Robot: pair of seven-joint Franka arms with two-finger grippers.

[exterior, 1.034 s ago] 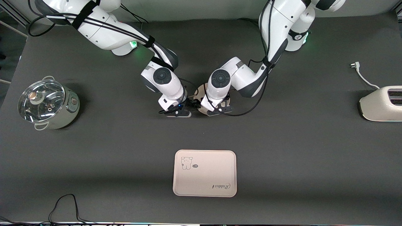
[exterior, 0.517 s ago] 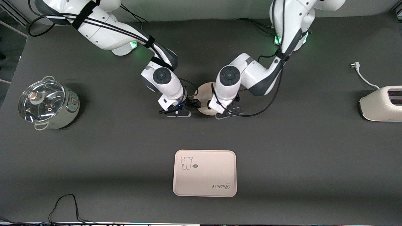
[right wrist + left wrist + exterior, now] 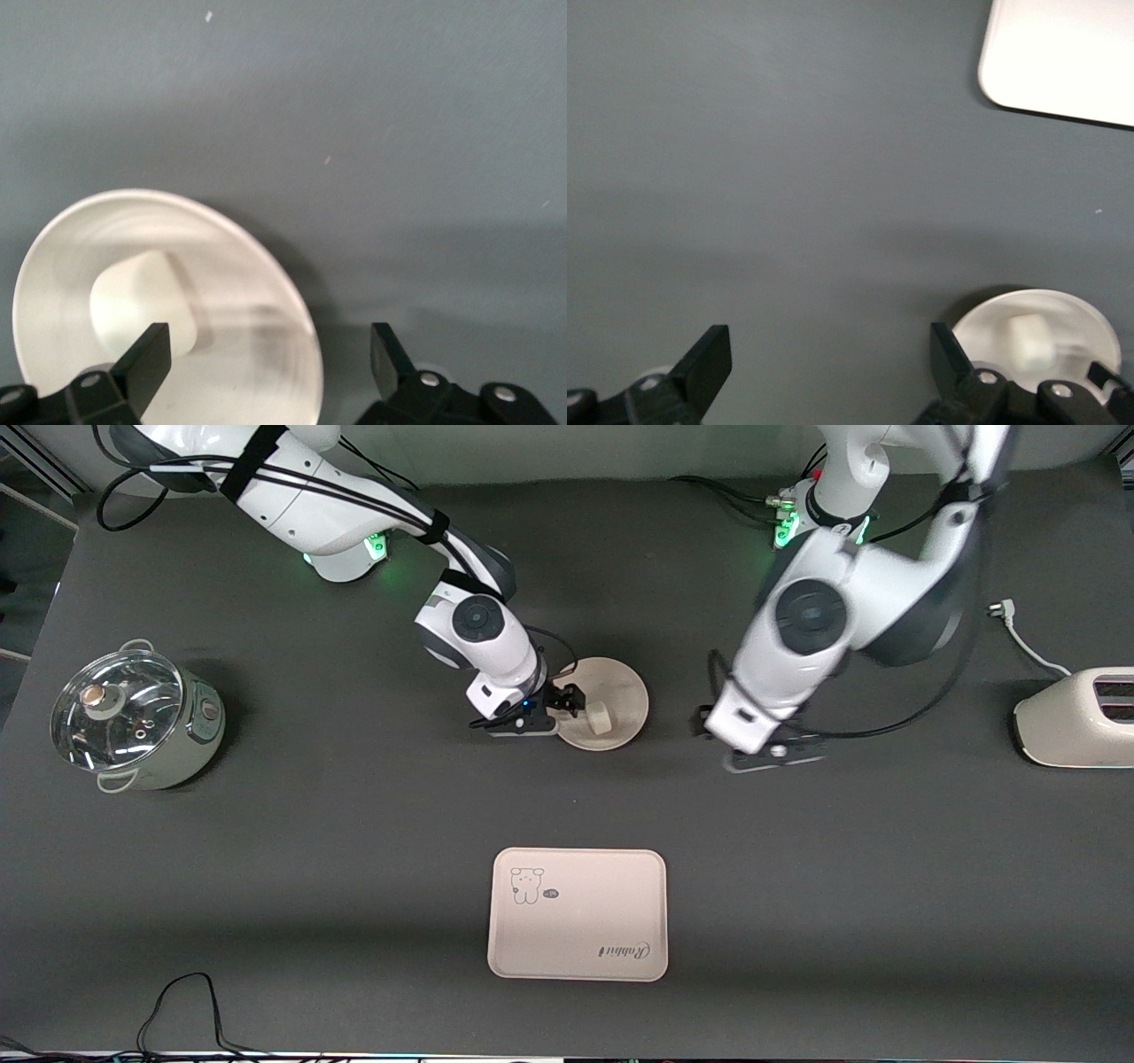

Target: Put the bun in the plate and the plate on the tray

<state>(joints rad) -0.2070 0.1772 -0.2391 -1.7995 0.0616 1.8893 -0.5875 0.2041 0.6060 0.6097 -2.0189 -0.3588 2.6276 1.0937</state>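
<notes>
With the small off-white bun [image 3: 601, 718] lying loose in it, the stiff, shallow cream plate [image 3: 625, 691] is sitting partly between the right gripper [image 3: 556, 707]'s open fingers, its raised rim the likely hold, while the left gripper [image 3: 831, 365] is hanging open over bare table.

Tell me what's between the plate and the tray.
Nothing: in the front view, only bare dark table lies between the plate and the tray.

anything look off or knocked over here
Nothing stands out. The bun sits in the plate, the tray lies flat nearer the camera, and both the right gripper and left gripper are open, holding nothing.
</notes>
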